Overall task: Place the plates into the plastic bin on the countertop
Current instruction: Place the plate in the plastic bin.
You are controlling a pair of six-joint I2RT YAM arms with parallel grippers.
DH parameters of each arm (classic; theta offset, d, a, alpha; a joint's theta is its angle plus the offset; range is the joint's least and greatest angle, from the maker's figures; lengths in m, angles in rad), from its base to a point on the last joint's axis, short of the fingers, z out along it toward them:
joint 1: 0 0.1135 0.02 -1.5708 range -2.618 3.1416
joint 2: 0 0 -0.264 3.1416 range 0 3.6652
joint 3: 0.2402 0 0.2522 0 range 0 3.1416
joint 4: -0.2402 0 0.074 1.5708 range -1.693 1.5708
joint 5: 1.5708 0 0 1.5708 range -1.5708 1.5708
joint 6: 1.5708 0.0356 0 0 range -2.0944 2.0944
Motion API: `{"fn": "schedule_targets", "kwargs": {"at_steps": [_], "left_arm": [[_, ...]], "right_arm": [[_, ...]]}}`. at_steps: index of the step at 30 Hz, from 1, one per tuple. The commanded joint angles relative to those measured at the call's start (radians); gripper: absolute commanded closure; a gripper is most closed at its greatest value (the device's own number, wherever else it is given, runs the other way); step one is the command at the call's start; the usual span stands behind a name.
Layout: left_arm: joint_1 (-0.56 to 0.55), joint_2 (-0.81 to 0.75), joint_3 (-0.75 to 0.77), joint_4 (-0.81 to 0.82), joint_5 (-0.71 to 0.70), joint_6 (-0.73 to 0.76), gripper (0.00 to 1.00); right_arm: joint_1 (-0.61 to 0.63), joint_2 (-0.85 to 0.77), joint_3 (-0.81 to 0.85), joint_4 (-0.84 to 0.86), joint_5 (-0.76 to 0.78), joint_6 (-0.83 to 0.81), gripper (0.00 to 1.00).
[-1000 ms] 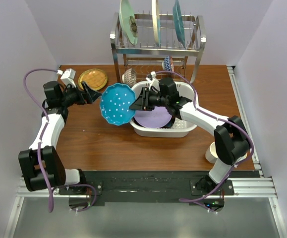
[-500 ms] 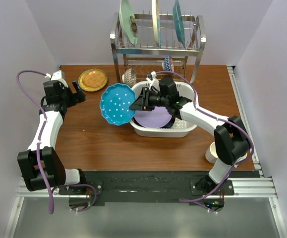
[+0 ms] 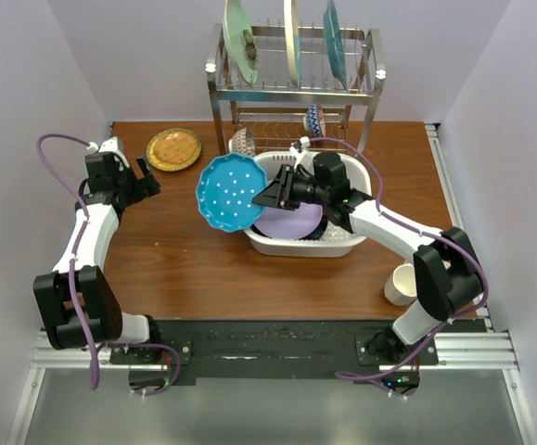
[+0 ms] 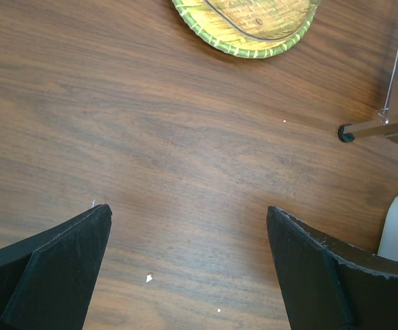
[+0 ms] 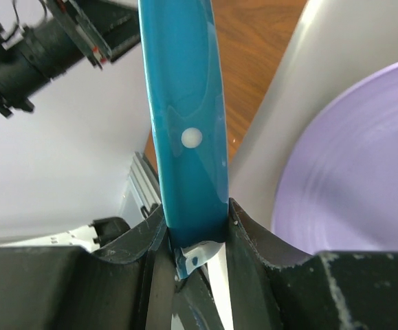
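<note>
My right gripper (image 3: 266, 197) is shut on the rim of the blue dotted plate (image 3: 230, 193) and holds it tilted in the air over the left edge of the white plastic bin (image 3: 347, 243). The right wrist view shows the plate edge-on (image 5: 185, 110) between my fingers. A lavender plate (image 3: 291, 221) lies in the bin and shows in the right wrist view (image 5: 350, 165). The amber patterned plate (image 3: 173, 148) lies on the countertop (image 3: 185, 260) at the back left, also in the left wrist view (image 4: 253, 24). My left gripper (image 3: 149, 178) is open and empty above bare wood (image 4: 185, 172).
A steel wire rack (image 3: 291, 88) at the back holds three big teal and cream plates, with small dishes under it. One rack foot (image 4: 350, 132) shows in the left wrist view. A white cup (image 3: 401, 284) stands at the right front.
My left gripper moved away from the blue dotted plate and drew back left. My right gripper moved the plate a little right toward the bin.
</note>
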Motion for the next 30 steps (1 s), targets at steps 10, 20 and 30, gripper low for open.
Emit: {"fn": "schedule_targets", "kwargs": {"at_steps": [10, 20, 30], "left_arm": [[0.004, 0.025, 0.043, 0.024, 0.073, 0.007, 0.00], [0.002, 0.034, 0.039, 0.044, 0.135, 0.012, 0.00], [0.002, 0.058, 0.045, 0.039, 0.153, 0.015, 0.00]], "right_arm": [[-0.139, -0.138, -0.044, 0.204, -0.044, 0.028, 1.00], [-0.207, -0.181, -0.090, 0.190, -0.053, 0.028, 1.00], [-0.239, -0.213, -0.129, 0.147, -0.070, -0.002, 1.00]]}}
